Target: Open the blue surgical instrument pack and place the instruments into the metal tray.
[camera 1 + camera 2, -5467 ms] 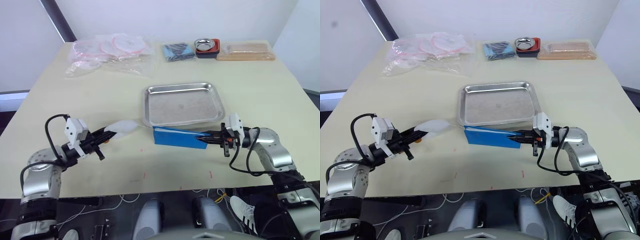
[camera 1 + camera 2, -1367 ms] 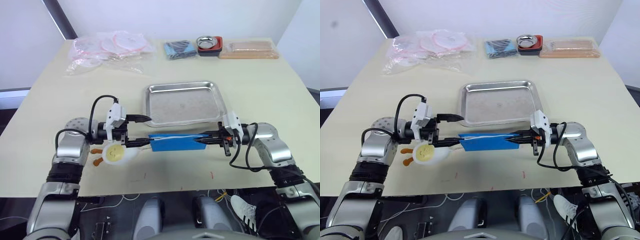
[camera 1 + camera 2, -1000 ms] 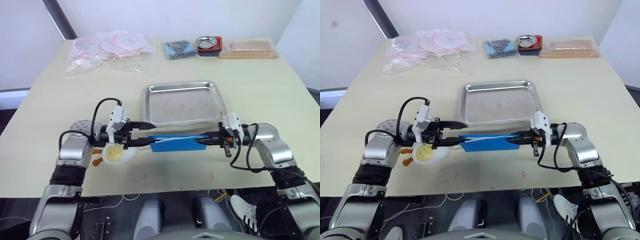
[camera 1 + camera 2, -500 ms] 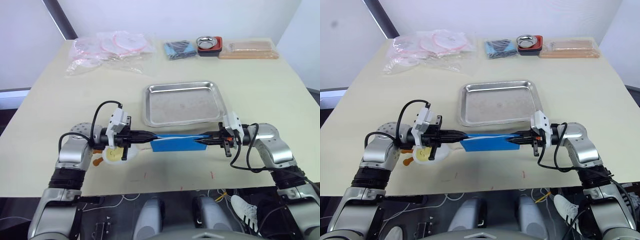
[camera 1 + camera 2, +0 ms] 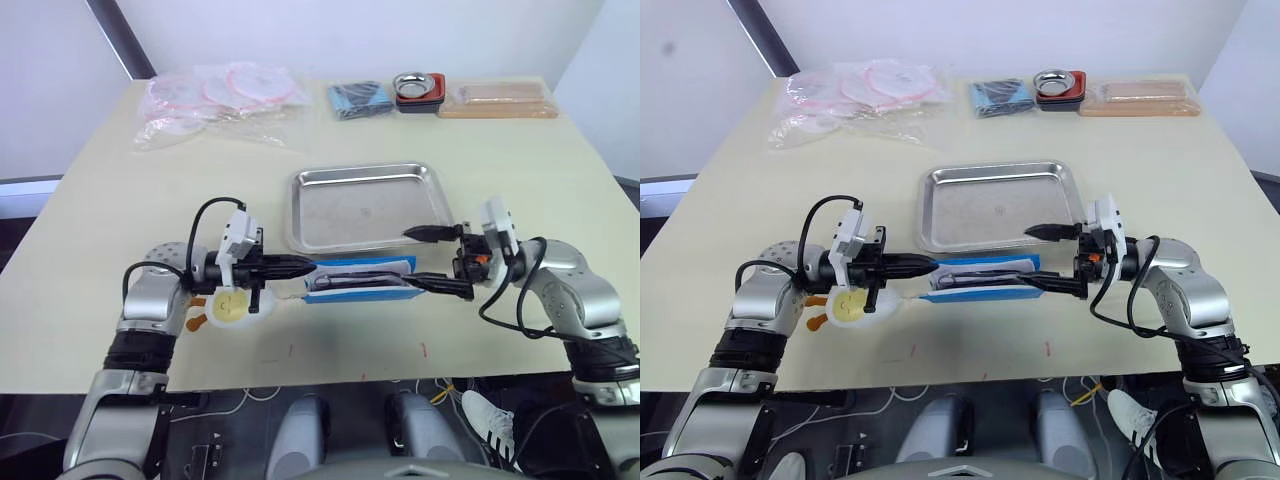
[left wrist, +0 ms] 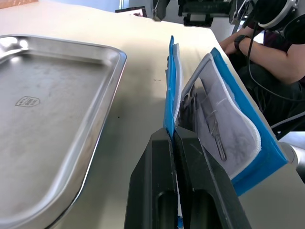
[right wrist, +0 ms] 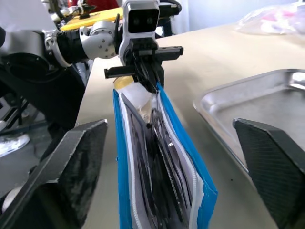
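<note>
The blue surgical instrument pack (image 5: 360,281) lies just in front of the metal tray (image 5: 367,207), along its near rim, and is partly open: its grey lining gapes and the instruments (image 6: 208,119) sit inside, slim dark tools in clear pockets. The tray is bare, so the transfer has not begun; the opening step appears unfinished, and every instrument remains to be moved.

The left gripper (image 5: 303,267) is pinched closed on the pack's end away from the right arm, at the blue edge. The right gripper (image 5: 437,260) stands spread wide at the pack's opposite end, one finger near the tray's rim and one beside the pack, grasping nothing; whether the lower finger touches the fabric is not clear.
</note>
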Tool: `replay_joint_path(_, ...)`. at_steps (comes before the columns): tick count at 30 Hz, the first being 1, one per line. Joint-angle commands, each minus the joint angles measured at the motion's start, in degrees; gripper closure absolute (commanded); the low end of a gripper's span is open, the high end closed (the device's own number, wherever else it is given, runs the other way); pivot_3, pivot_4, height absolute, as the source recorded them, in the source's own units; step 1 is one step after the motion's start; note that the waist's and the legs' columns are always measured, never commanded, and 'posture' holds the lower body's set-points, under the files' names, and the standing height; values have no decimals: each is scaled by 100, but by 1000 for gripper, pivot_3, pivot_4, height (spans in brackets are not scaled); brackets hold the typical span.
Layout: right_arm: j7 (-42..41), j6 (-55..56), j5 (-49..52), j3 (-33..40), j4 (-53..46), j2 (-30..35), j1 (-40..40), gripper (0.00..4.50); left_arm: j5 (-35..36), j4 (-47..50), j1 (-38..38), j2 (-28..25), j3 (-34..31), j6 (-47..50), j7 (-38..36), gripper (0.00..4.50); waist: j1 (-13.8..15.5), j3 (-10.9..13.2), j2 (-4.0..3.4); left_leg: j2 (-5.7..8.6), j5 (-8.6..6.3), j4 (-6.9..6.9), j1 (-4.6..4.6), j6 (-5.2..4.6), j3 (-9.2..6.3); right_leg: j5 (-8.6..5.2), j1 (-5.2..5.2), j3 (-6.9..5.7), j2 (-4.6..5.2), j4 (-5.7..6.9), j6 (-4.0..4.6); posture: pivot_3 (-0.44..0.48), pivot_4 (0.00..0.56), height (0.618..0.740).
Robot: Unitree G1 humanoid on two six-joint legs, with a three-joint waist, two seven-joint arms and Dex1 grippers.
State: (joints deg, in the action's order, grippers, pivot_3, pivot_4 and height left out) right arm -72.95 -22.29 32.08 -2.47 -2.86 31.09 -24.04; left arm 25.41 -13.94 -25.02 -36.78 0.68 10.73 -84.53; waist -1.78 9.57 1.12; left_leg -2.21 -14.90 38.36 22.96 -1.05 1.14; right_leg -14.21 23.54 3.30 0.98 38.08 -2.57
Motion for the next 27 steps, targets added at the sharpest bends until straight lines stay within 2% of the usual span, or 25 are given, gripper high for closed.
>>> replay_joint_path(1,566,-382,279,94,-439,-226,-171,729,-406,-688,-476,272,332,-314,-24,4500,12,-1,-1,1,0,2,-1,0,-2,0,-1,-2,-2,2,0,0,150,740)
replay_joint_path(3,604,-374,121,-68,-467,-211,-139,1337,-496,-832,-559,302,377,-347,-46,4500,37,-1,-1,1,0,4,-2,0,-3,0,-3,-3,-3,2,0,0,150,740)
replay_joint_path(4,638,-345,29,-124,-456,-212,-128,1915,-529,-894,-595,317,398,-334,-46,4500,94,-1,0,2,0,5,-1,0,-2,0,-4,-1,-1,2,-1,0,150,740)
replay_joint_path(5,728,-337,-53,-176,-463,-224,-111,2281,-540,-940,-621,326,420,-325,-78,4500,100,-1,0,3,0,5,2,0,0,0,-4,-1,0,-3,-1,0,150,740)
replay_joint_path(9,976,-577,-108,-306,-588,-212,13,4256,-547,-1002,-628,366,426,-353,-134,4500,103,-1,0,3,0,4,4,0,-1,0,-2,-2,1,-4,-1,0,150,740)
replay_joint_path(10,993,-632,-101,-327,-624,-192,40,4392,-561,-1015,-623,365,431,-374,-141,4500,102,-1,0,3,0,2,4,0,-2,-1,-2,-3,0,-4,-1,0,150,740)
replay_joint_path(18,324,-636,-193,-757,-1082,456,564,4392,-896,-1246,-682,355,564,-527,70,4500,101,-2,1,3,0,3,3,-1,-3,-1,-2,-3,0,-3,-2,0,150,740)
replay_joint_path(27,133,-203,-489,-998,-1227,605,1087,4392,-1329,-1312,-706,581,783,-518,664,4500,94,-3,2,3,0,3,5,-1,-4,-1,-3,-2,-2,-6,-2,0,150,740)
